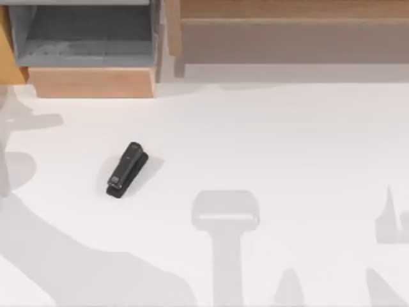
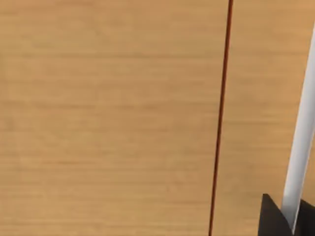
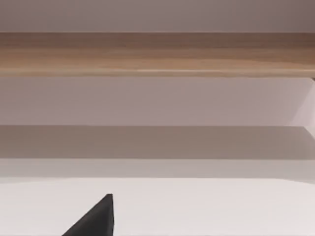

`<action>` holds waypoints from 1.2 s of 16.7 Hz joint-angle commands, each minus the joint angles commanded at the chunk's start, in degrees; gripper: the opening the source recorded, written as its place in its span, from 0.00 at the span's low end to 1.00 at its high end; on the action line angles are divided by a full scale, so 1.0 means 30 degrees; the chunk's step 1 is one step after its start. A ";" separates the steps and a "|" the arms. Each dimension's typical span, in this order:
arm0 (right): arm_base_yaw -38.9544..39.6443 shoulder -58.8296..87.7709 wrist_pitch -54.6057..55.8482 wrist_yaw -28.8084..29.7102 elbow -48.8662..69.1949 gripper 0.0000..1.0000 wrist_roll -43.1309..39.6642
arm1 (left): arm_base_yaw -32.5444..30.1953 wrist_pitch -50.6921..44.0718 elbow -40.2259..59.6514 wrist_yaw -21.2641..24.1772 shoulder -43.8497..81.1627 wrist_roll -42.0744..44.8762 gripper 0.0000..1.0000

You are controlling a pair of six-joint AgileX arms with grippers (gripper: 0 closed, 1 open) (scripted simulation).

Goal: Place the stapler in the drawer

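The small black stapler point(image 1: 126, 170) lies flat and slanted on the white table, left of centre, with nothing touching it. An open cabinet compartment stands at the back left, its grey floor bare and its light tan front panel point(image 1: 92, 82) facing the stapler. A black part of my left gripper point(image 2: 275, 221) sits close against a tan wooden surface in the left wrist view. A black tip of my right gripper point(image 3: 96, 220) hangs over the white table, facing the long shelf.
A long wooden shelf point(image 1: 287, 32) with a greyish-brown recess runs along the back right. Arm shadows fall across the table's front and left side. A wide stretch of white table lies between the stapler and the compartment front.
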 joint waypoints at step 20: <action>0.0000 0.0000 0.0000 0.0000 0.0000 1.00 0.0000 | 0.1428 0.2750 -0.5567 0.1414 -0.2279 -0.0025 0.00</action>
